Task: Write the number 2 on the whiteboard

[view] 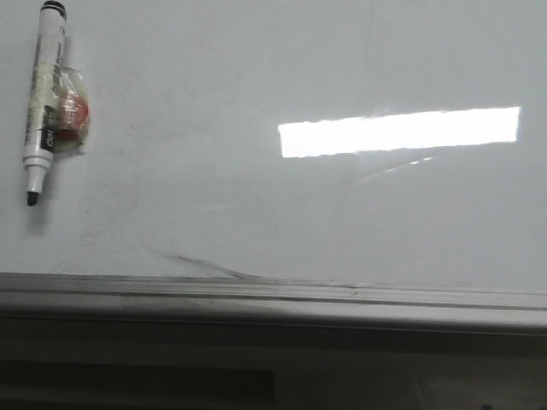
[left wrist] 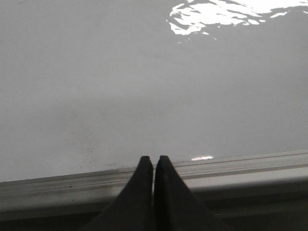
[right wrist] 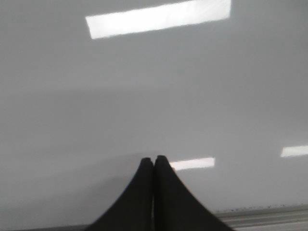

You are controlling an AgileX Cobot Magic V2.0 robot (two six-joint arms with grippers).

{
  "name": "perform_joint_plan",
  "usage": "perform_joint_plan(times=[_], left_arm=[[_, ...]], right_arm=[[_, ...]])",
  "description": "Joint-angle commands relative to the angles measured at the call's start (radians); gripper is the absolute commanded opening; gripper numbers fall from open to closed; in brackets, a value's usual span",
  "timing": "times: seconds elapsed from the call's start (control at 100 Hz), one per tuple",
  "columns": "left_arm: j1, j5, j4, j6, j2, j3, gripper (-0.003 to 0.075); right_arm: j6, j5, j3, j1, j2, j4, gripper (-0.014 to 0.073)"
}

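The whiteboard (view: 256, 205) fills the front view, glossy white-grey, with a bright rectangular light reflection. No number 2 shows on it; only a faint grey smudge streak lies near its near edge. A black-and-white marker (view: 43, 102) with a taped lump on its barrel lies at the far left, tip toward the near side. Neither gripper shows in the front view. My left gripper (left wrist: 153, 160) is shut and empty above the board's grey edge rail (left wrist: 240, 166). My right gripper (right wrist: 154, 160) is shut and empty over bare board (right wrist: 144, 96).
The grey metal edge rail (view: 273, 295) runs along the near side of the board, with a darker ledge below it. The rail also shows in the right wrist view (right wrist: 269, 214).
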Motion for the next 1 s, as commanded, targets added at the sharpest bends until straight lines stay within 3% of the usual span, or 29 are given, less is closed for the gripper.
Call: perform_joint_plan(times=[0.0,0.79,0.99], left_arm=[[0.003,-0.041,0.003,-0.002,-0.026,0.029,-0.0019],[0.003,-0.041,0.003,-0.002,-0.026,0.029,-0.0019],[0.003,-0.177,-0.035,-0.002,-0.026,0.029,-0.0019]], right_arm=[[-0.007,-0.031,0.023,-0.002,-0.023,0.001,-0.0060],[-0.007,-0.045,0.023,-0.002,-0.023,0.001,-0.0060],[-0.007,-0.139,0.023,-0.002,-0.023,0.001,-0.0060]])
